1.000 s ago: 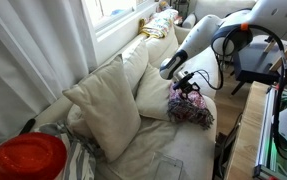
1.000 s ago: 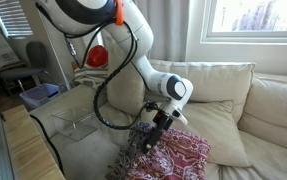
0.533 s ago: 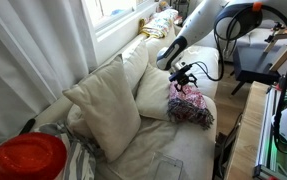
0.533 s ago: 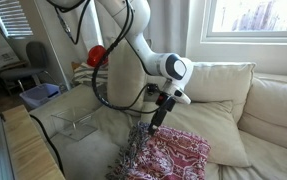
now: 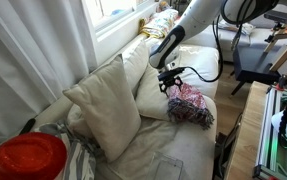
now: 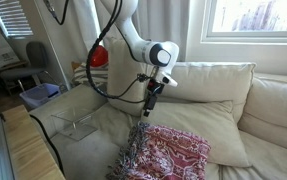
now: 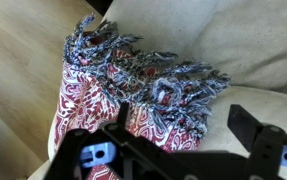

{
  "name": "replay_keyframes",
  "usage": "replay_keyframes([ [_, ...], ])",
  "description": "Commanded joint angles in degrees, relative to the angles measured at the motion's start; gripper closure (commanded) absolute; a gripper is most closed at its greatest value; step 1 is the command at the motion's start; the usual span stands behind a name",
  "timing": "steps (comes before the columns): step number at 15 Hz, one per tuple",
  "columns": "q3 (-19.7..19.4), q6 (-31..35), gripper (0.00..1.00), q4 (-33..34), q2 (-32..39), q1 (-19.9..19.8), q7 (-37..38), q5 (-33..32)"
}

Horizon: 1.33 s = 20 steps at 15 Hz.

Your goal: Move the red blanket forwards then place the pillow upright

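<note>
While gripper (image 6: 149,107) hangs open abv it, red blanket (image 6: 170,155) lies bunched.

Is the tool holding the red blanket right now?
No, in an exterior view the tool hangs open just above the red blanket, with a gap between them.

Cream sofa (image 5: 148,150) under a bright window (image 5: 113,10), white curtain (image 5: 23,50) hanging at the near end. Big off-white cushion with a flat flanged edge (image 5: 103,112) leaning upright against the sofa back. Shiny round red-orange object (image 5: 23,158) at the sofa's near end, touching striped cloth (image 5: 75,160); visible in both exterior views, at the far left end (image 6: 99,57) in the front-on one. Clear plastic tray (image 6: 75,125) lying flat on the seat near the front edge. Wooden floor (image 6: 23,150) in front of the sofa.
</note>
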Motion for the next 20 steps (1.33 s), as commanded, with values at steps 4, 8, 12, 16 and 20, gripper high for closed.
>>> replay_keyframes([
  [4,0.6,1.9,0.00,1.1,1.4,-0.5,-1.9,2.0],
  [8,6.2,12.0,0.00,8.0,7.4,-2.2,-4.3,10.0],
  [12,8.9,23.5,0.00,15.8,14.4,-1.7,-6.4,13.1],
  [16,10.1,29.2,0.00,22.6,20.6,-3.3,-6.3,15.0],
  [20,11.5,30.4,0.00,28.5,25.4,-4.5,-6.3,15.8],
])
